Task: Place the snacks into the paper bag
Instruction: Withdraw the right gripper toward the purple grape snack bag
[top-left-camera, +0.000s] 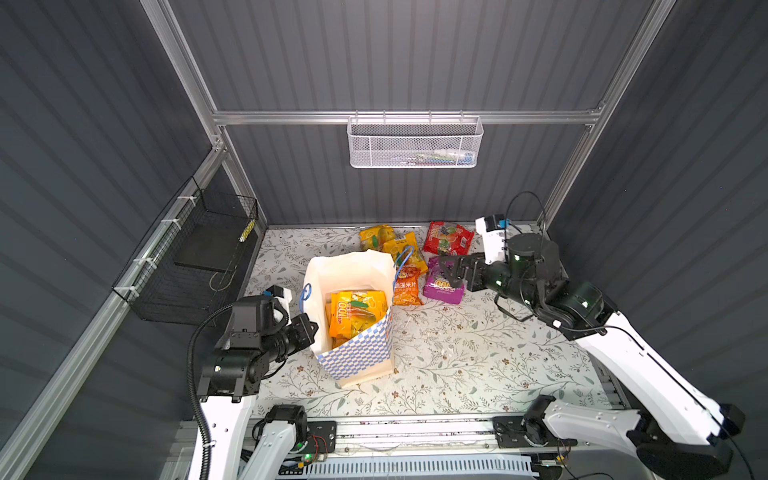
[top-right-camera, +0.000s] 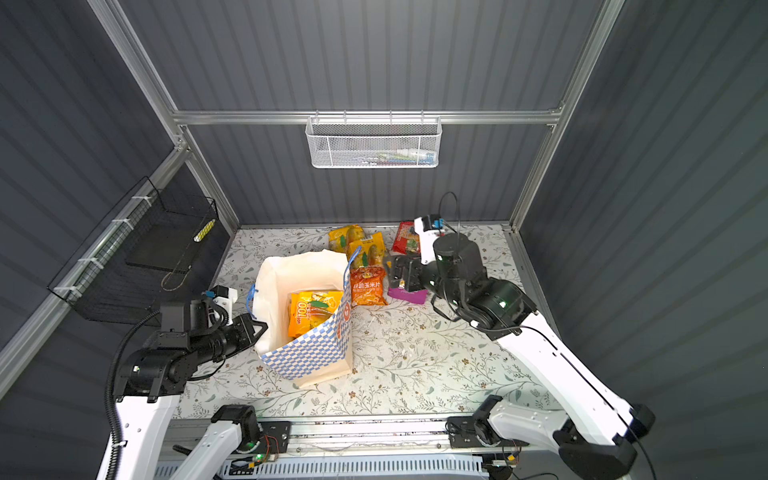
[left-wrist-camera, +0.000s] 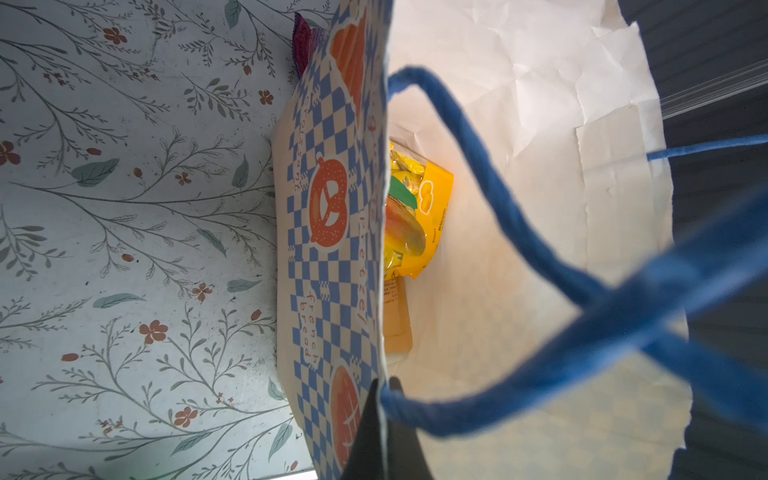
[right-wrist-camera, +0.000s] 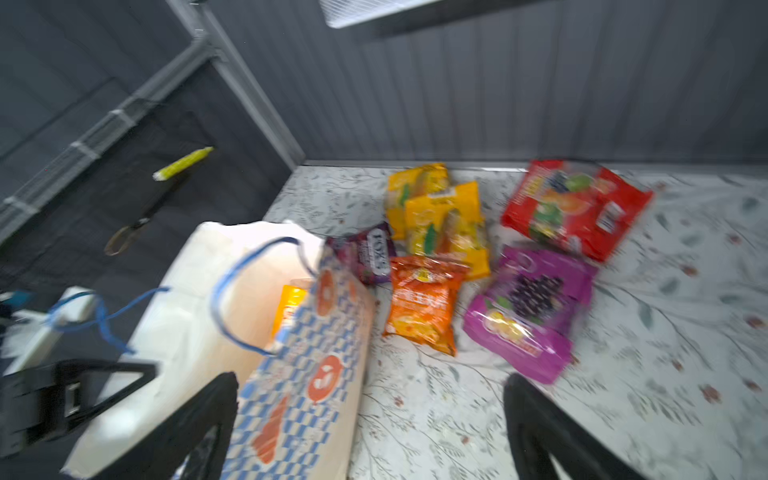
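The left jaws pinch the rim of the tall white blue-checked paper bag (top-left-camera: 353, 358), a glossy yellow packet (top-left-camera: 354, 312) inside, while the right jaws gape empty over the glossy purple packet (right-wrist-camera: 528, 309) on the counter (top-left-camera: 457, 353).

- The paper bag (top-left-camera: 353, 357), at the left claw (top-left-camera: 309, 328): matt, creased paper; its handles (left-wrist-camera: 478, 166) are fuzzy blue cord.
- The packets (right-wrist-camera: 528, 316) ahead of the right claw (top-left-camera: 449, 272): glossy, crinkled plastic film.
- The worktop (top-left-camera: 478, 353) under both claws: smooth printed covering, faint sheen.
- The basket (top-left-camera: 413, 145) far beyond the claws: white perforated metal.
- Both claws: matt black plastic.
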